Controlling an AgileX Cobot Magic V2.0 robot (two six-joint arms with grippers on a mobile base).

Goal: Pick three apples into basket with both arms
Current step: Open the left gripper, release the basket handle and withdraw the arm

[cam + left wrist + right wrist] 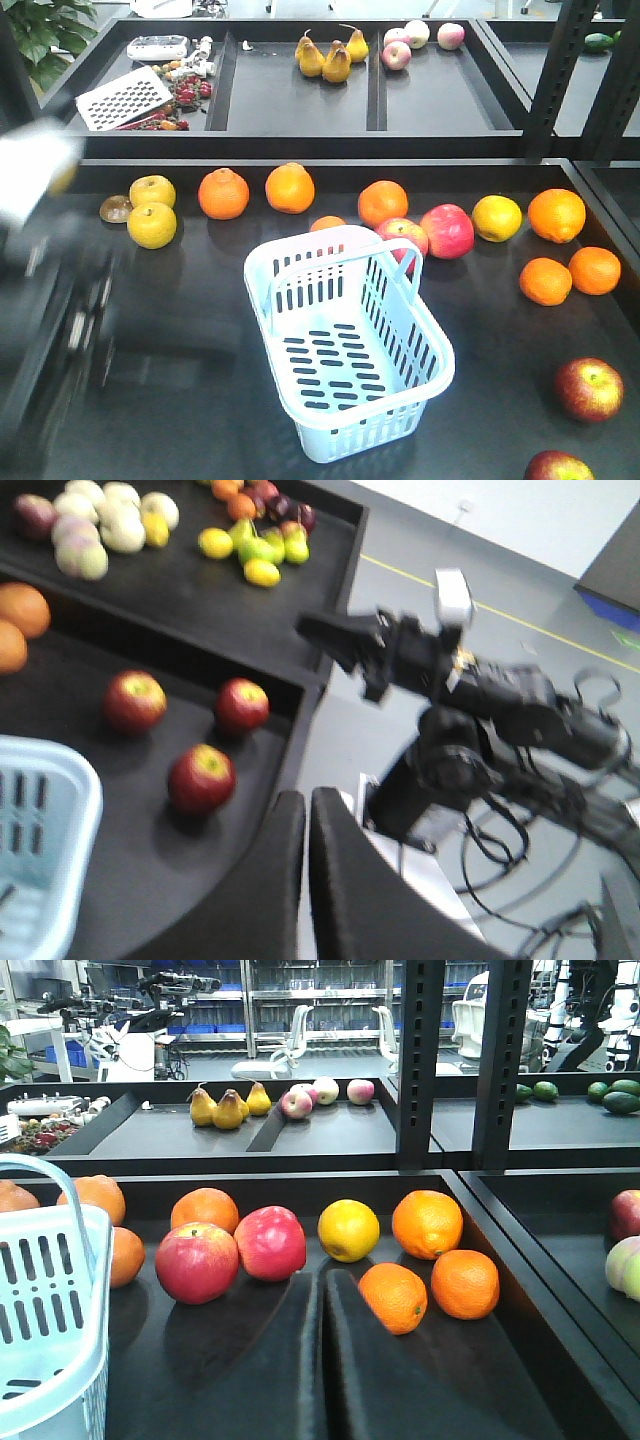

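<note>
1. A black desk carries the fruit, with a raised tray behind it.
2. The left arm is seen in the front view only as a blur at the desk's left edge, so its pose cannot be made out. The right arm is seen from the left wrist view, raised off the desk's right end and reaching towards it.
3. The basket is set upright and empty in the middle of the desk, with a handle raised above the rim.
4. The fingers of the left gripper are drawn narrow, almost touching, and nothing is held. The fingers of the right gripper are pressed together, likewise empty.
5. The three apples are grouped on the desk near its right front corner, apart from the basket and from each other.
6. Oranges and two glossy red apples are lined along the back of the desk, behind the basket.
</note>
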